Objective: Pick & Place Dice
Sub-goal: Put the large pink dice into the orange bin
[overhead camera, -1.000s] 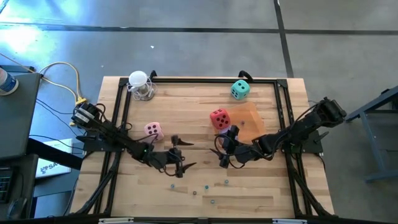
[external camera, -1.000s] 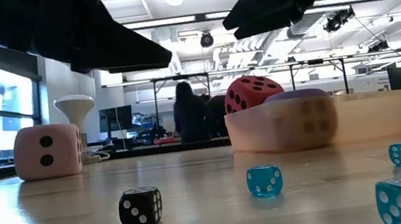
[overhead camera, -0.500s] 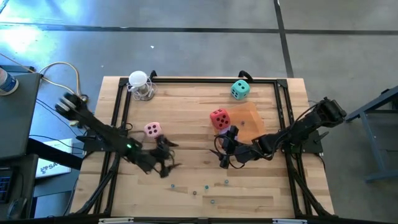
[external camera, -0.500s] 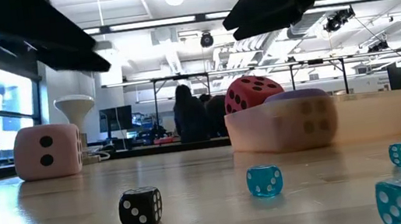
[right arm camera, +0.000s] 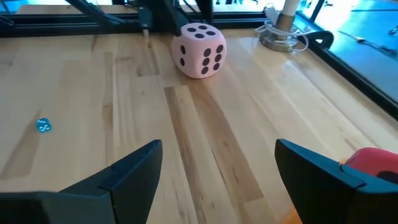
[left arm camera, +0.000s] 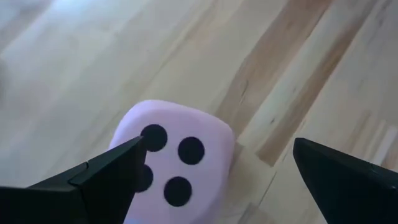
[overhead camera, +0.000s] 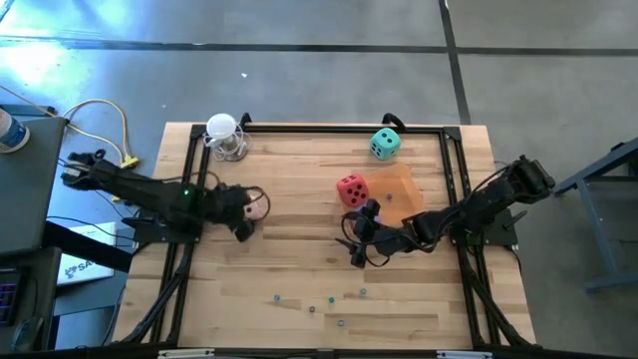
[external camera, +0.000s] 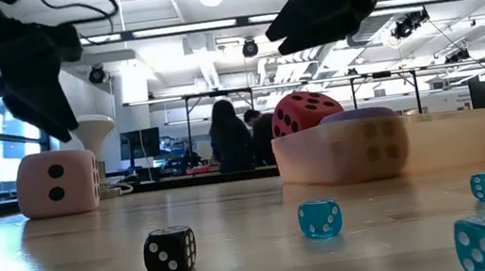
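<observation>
The pink die (overhead camera: 258,207) rests on the left half of the table, partly covered by my left gripper (overhead camera: 246,213). In the left wrist view that gripper (left arm camera: 217,146) is open, with its fingers standing on either side of the pink die (left arm camera: 174,162). In the low view the gripper (external camera: 40,83) hangs just above the die (external camera: 59,182). My right gripper (overhead camera: 358,245) waits open near the table's middle, just on the near side of the red die (overhead camera: 351,189). The teal die (overhead camera: 385,144) sits by the far edge. A purplish cube (external camera: 362,142) shows through the orange tray's wall.
A translucent orange tray (overhead camera: 407,194) lies right of the red die. A white funnel-like object (overhead camera: 225,137) stands at the far left corner. Several tiny dice (overhead camera: 329,299) are scattered near the near edge. A black frame (overhead camera: 319,128) borders the table.
My left gripper has swung from the table's near middle toward the far edge and the left. It has turned about and now hangs over the pink die. The dice have stayed in place, and the right arm has kept still.
</observation>
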You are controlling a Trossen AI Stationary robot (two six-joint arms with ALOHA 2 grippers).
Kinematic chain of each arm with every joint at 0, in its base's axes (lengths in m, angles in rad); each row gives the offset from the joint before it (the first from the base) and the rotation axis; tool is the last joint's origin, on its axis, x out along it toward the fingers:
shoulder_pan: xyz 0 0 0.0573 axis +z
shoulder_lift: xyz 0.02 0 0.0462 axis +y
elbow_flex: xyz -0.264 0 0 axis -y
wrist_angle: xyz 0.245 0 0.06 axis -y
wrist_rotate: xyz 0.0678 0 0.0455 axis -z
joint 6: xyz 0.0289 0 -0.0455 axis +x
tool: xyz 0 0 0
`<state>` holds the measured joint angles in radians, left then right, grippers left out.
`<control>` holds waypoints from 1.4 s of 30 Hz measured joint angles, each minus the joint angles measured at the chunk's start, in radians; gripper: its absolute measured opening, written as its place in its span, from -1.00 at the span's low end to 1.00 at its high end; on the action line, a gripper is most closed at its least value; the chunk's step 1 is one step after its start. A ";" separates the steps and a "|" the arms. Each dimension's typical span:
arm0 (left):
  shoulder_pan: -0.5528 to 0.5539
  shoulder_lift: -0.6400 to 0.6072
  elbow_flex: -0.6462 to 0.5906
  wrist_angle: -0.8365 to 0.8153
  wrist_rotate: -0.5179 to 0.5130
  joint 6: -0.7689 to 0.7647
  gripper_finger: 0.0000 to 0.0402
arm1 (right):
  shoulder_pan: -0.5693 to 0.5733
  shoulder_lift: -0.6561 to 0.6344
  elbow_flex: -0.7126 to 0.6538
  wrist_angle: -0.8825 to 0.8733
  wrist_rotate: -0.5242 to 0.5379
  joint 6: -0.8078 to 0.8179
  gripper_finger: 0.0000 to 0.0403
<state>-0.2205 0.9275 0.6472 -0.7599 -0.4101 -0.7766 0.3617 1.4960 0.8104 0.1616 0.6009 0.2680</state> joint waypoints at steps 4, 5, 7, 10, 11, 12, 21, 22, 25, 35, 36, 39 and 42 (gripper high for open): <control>0.119 0.007 0.000 0.022 0.108 0.123 0.98 | -0.004 0.000 0.000 0.000 -0.009 0.000 0.50; 0.144 0.007 0.000 0.022 0.124 0.151 0.98 | -0.004 0.000 0.000 0.000 -0.009 0.000 0.50; 0.187 0.007 0.000 0.023 0.146 0.193 0.98 | -0.004 0.000 0.000 0.000 -0.010 -0.001 0.50; 0.228 0.007 0.000 0.023 0.170 0.247 0.98 | -0.004 0.000 0.000 0.000 -0.020 -0.003 0.50; 0.235 0.007 0.000 0.022 0.173 0.263 0.98 | -0.004 0.000 0.000 0.000 -0.027 -0.003 0.50; 0.239 0.007 0.000 0.019 0.176 0.281 0.98 | -0.004 0.000 0.000 0.000 -0.029 -0.004 0.50; 0.236 0.007 0.000 -0.019 0.223 0.361 0.98 | -0.004 0.000 0.000 0.000 -0.029 -0.011 0.50; 0.236 0.007 0.000 -0.020 0.223 0.362 0.98 | -0.004 0.000 0.000 0.000 -0.029 -0.012 0.50; 0.236 0.007 0.001 -0.020 0.223 0.362 0.98 | -0.004 0.000 0.000 0.000 -0.029 -0.019 0.50; 0.261 0.007 0.001 -0.045 0.211 0.335 0.98 | -0.004 0.000 0.000 0.000 -0.029 -0.030 0.50; 0.269 0.008 0.002 -0.060 0.210 0.326 0.98 | -0.004 0.000 0.000 0.000 -0.028 -0.029 0.50; 0.290 0.009 0.002 -0.087 0.210 0.308 0.98 | -0.004 0.000 0.000 0.000 -0.029 -0.029 0.50; 0.294 0.011 0.002 -0.086 0.210 0.309 0.98 | -0.004 0.000 0.000 0.000 -0.028 -0.027 0.50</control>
<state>0.0738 0.9385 0.6487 -0.8459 -0.2000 -0.4679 0.3573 1.4963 0.8104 0.1612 0.5724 0.2413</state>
